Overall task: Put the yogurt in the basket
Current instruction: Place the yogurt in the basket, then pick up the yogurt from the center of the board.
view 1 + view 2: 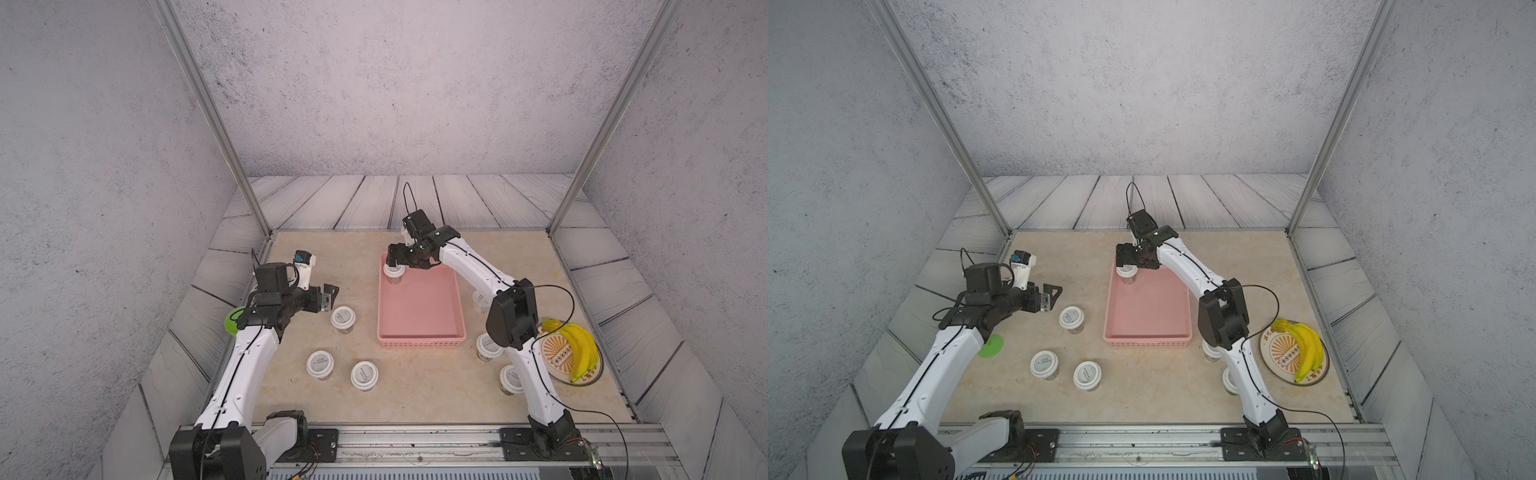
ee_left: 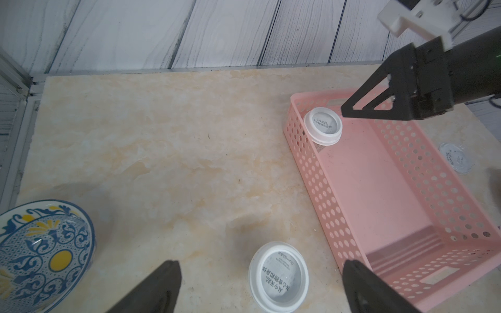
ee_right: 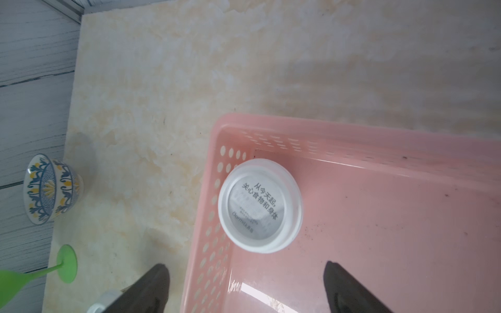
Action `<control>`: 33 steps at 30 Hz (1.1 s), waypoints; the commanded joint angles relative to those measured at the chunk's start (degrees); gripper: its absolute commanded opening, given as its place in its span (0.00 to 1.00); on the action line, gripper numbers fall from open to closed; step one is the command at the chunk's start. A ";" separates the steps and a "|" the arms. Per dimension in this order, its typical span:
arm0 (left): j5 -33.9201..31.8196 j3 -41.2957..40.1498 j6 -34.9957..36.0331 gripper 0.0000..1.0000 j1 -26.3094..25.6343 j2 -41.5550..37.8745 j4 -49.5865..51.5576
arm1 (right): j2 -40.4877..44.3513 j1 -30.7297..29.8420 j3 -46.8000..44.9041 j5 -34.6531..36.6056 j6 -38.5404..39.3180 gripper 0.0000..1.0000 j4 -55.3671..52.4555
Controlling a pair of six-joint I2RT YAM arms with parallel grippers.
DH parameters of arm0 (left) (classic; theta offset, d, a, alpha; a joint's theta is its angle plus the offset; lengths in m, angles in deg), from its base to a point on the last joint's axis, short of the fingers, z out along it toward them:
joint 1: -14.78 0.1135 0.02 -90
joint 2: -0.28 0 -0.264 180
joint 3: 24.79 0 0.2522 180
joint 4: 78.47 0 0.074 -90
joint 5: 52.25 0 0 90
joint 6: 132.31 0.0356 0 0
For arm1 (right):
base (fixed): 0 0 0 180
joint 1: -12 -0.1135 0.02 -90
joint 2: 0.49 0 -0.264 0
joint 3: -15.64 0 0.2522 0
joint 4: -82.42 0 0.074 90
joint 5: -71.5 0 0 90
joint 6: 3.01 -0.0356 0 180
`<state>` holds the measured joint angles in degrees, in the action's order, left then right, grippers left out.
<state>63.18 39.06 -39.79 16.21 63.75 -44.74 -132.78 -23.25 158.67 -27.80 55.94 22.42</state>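
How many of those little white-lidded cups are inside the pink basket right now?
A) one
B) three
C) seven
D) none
A: a single yogurt stands inside the basket, in a far corner; the rest of the basket floor is bare.

yogurt lid [image 3: 259, 206], print reads 从今天起, 关心食物和身体

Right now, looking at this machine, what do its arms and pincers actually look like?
The left arm and right arm wear smooth white shells between chunky black joints, with a thin black cable running along each. The left pincer and right pincer are black; their fingers are flat open-frame triangles tapering to points.
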 commanded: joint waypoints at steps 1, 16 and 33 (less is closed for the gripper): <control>1.61 0.05 -0.28 0.98 -0.23 -0.56 0.88 | 5.20 -0.26 -3.94 2.11 1.75 0.94 0.74; 5.27 0.39 0.73 0.98 -0.59 -0.72 10.64 | 27.66 1.02 -27.30 12.20 8.20 1.00 1.19; 7.97 0.52 -0.77 0.98 -0.54 5.83 12.61 | 53.60 7.17 -51.84 21.57 17.57 1.00 7.50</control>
<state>70.26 39.06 -40.25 15.89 68.69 -33.81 -82.38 -16.47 108.92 -10.36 70.21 29.11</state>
